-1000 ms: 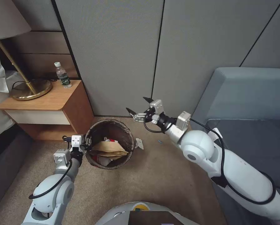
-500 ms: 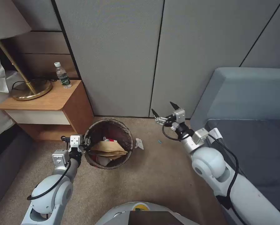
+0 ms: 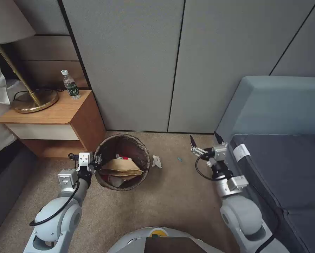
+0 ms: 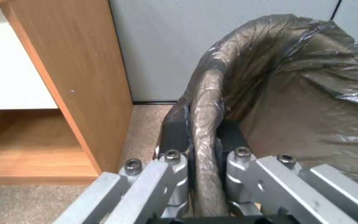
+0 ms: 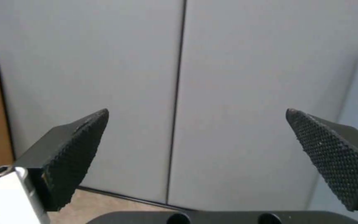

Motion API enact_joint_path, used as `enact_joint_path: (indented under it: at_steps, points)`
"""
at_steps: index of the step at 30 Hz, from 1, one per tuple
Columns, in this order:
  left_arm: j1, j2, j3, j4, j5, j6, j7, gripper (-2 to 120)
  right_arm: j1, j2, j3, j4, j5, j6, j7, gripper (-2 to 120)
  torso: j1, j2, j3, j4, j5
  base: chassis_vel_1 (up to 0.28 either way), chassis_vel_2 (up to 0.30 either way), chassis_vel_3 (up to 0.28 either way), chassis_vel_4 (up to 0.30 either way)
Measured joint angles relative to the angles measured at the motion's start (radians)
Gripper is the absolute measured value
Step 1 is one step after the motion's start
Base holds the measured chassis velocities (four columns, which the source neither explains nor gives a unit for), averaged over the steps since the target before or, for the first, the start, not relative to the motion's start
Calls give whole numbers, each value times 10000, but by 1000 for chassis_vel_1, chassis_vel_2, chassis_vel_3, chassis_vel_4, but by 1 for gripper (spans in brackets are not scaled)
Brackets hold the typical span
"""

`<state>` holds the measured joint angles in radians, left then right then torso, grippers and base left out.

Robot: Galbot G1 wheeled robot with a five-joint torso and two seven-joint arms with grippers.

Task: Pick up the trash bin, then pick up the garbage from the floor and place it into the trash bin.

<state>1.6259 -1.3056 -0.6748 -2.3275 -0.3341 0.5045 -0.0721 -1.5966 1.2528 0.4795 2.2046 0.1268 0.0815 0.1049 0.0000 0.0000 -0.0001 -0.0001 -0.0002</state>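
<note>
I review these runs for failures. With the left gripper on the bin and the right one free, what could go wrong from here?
1. The left gripper pinches only the bin rim and its loose liner; the film may slip or tear.
2. The paper bag sits high, so a tilted bin could spill.
3. The open right gripper is close to the sofa; reaching for the tissue may brush it.

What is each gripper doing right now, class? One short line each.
Left gripper: shut on the rim of the trash bin.
Right gripper: open, holding nothing, lowered beside the sofa.
</note>
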Motion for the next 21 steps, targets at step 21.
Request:
enact_joint_path:
  at_steps: [21]
  points:
    - [22,-2,-32,-52,21,42,2,5,-625,855,208,-94,-605,438,117,100,0,0,1,0,1,0,0,0,0]
